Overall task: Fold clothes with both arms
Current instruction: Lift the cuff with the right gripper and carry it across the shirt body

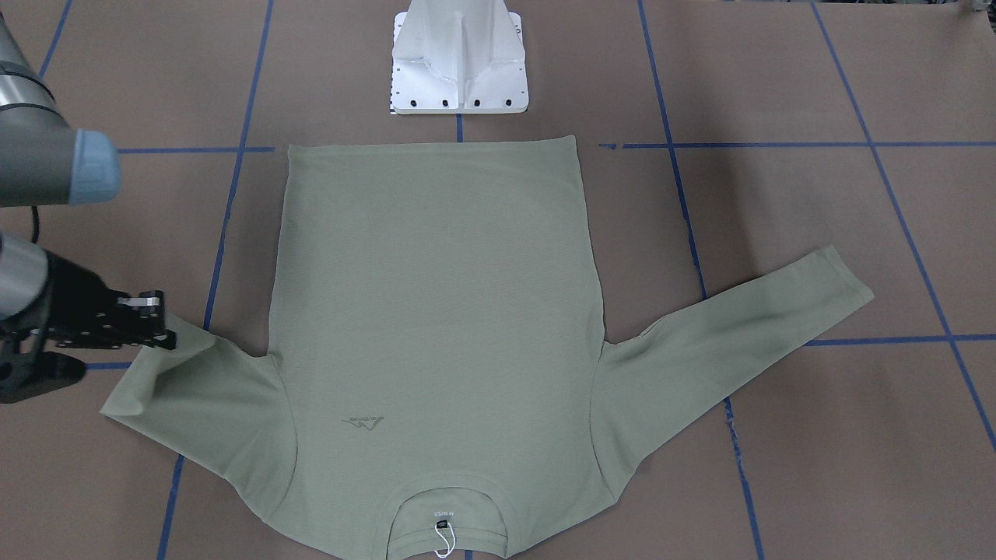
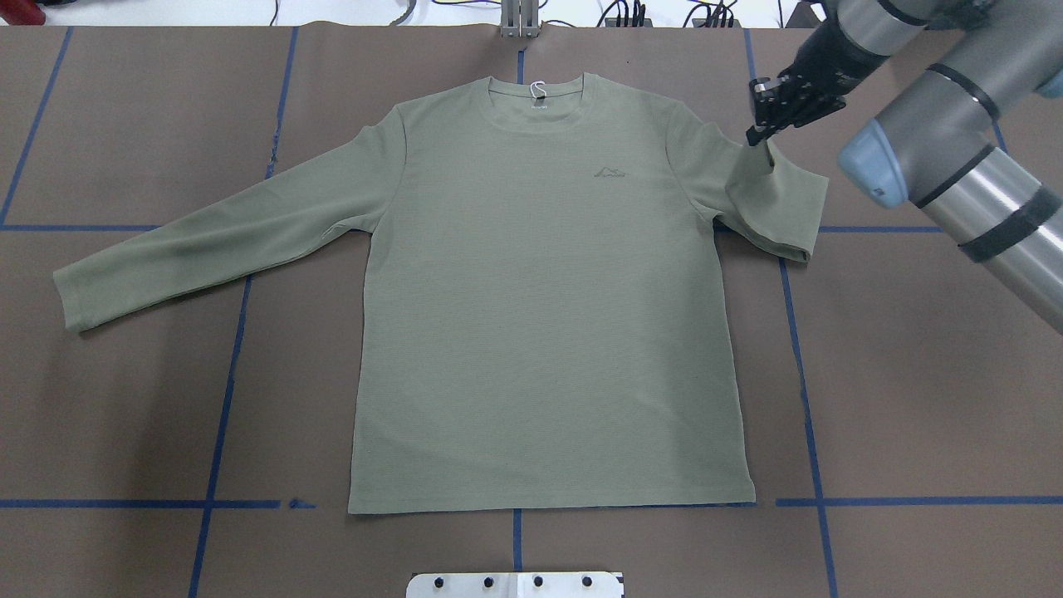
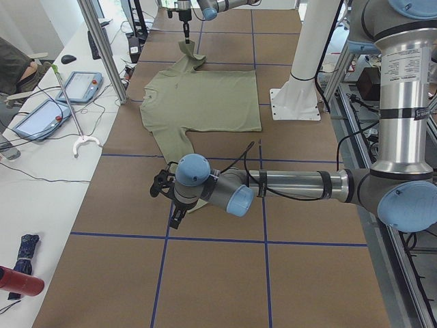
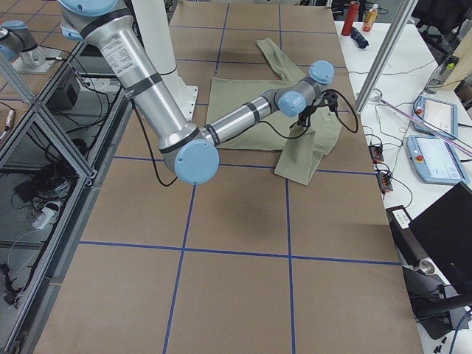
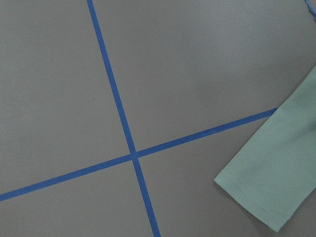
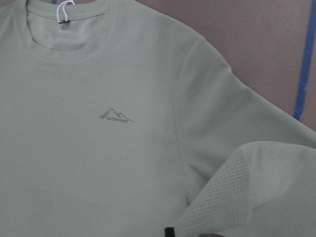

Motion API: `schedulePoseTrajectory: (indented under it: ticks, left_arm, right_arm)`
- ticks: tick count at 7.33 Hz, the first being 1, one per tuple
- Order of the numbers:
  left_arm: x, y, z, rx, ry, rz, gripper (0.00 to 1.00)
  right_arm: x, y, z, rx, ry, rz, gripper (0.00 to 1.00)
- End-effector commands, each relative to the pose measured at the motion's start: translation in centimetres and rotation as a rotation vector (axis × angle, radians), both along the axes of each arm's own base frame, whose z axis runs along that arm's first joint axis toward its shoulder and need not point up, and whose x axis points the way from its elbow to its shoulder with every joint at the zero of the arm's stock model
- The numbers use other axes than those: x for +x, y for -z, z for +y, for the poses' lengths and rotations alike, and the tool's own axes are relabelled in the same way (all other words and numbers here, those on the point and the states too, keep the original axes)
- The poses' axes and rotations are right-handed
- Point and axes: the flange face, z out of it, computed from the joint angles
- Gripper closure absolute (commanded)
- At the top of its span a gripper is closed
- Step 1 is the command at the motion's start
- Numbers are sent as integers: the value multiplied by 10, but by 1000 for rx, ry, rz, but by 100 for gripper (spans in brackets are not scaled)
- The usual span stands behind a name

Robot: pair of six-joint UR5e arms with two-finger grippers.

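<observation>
The right gripper [image 2: 757, 133] is closed on the cuff end of the nearer sleeve [image 2: 776, 208]. This sleeve is held raised and doubled back on itself, and its fold is left on the table [image 2: 913, 374] just below the gripper. A coarser waffle weave is shown on the turned-up inner face.

Away from the gripper, the sage-green shirt [image 2: 540, 332] is laid flat, front up. A small tonal logo [image 2: 612, 173] is seen on the chest on the gripper's side, with the ribbed collar [image 2: 540, 104] and white tag string [image 2: 537, 87] beyond it. The far sleeve [image 2: 224, 241] is stretched out straight, well apart from the gripper.

The left gripper [image 3: 175, 217] is seen near that sleeve's cuff [image 5: 271, 192], above the table. Whether it is open or closed cannot be told.
</observation>
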Motion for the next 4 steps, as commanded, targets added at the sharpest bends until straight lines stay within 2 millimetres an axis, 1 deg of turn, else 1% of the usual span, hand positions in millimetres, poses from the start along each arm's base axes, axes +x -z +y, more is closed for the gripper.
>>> schedulePoseTrajectory:
  ticks: [1,2,3,4]
  left_arm:
    - [0,-4,0,-5,0,0,0]
    - [0,-4,0,-8,1,0,0]
    - [0,-5,0,-8,0,-1,0]
    - [0,-8,1,-13,0,-1,0]
  right_arm:
    - [-80,107,-6,38,-16,-17,100]
    - [-119,159,-2,77,-3,-26,100]
    - [-162,187,17,146,7,-38,100]
    - [-206,196,43,221,-3,-71,100]
